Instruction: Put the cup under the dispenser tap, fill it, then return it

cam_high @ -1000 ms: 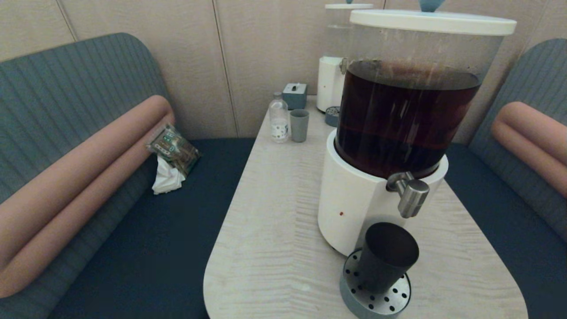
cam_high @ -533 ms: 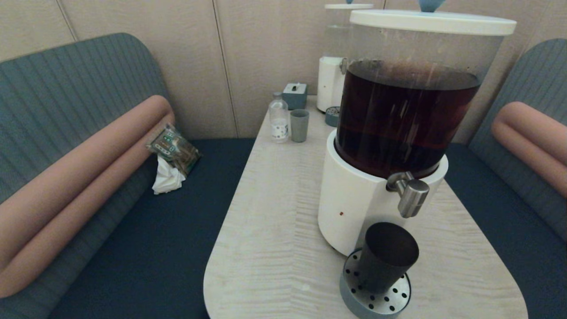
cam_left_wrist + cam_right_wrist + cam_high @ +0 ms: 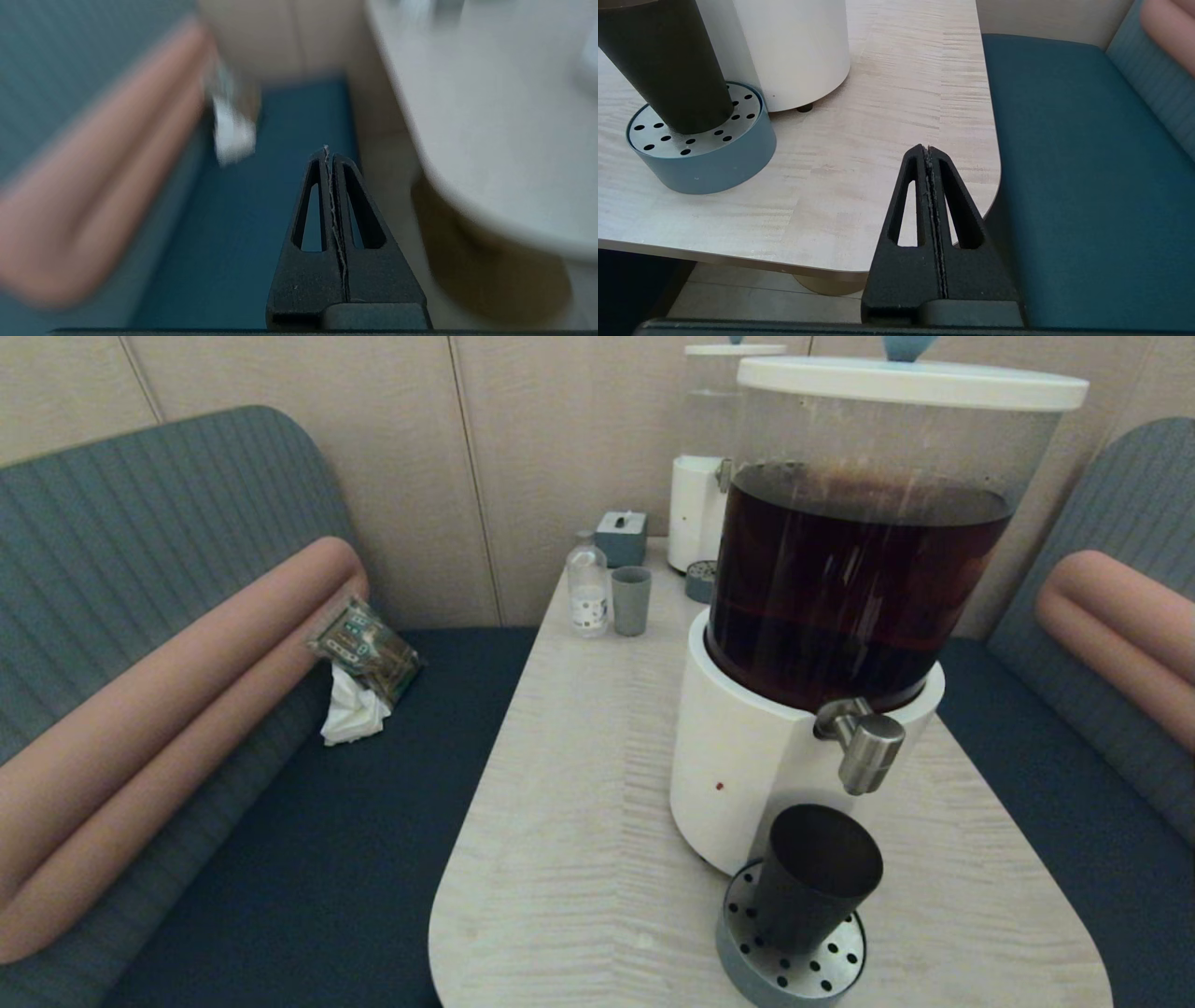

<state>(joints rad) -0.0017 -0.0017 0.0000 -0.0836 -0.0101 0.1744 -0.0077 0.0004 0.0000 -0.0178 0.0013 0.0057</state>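
At the far left of the head view a crumpled snack packet (image 3: 366,651) is seen on the dark blue seat, well apart from the work. At the upper middle, on the pale wooden table (image 3: 579,821), a small bottle (image 3: 587,586) and a grey-green cup (image 3: 631,600) are parked side by side – out of the way, near the wall.

Further right the big dispenser (image 3: 845,588) is set, full of dark brown drink. The dispenser tap (image 3: 866,747) is stuck out from its white base, so drink can fall straight down. The cup (image 3: 814,877) is stood on the round drip tray (image 3: 792,973) at the lower right, just below the tap and a little to its left – the tray is there to catch spills. No liquid can be made out in the cup.

No arm is seen in the head view. In the left wrist view the left gripper (image 3: 327,151) is held over the blue seat beside the table edge, its jaws pressed together with nothing between them. In the right wrist view the right gripper (image 3: 926,150) is parked by the table's corner, closed tight and empty, apart from the cup.
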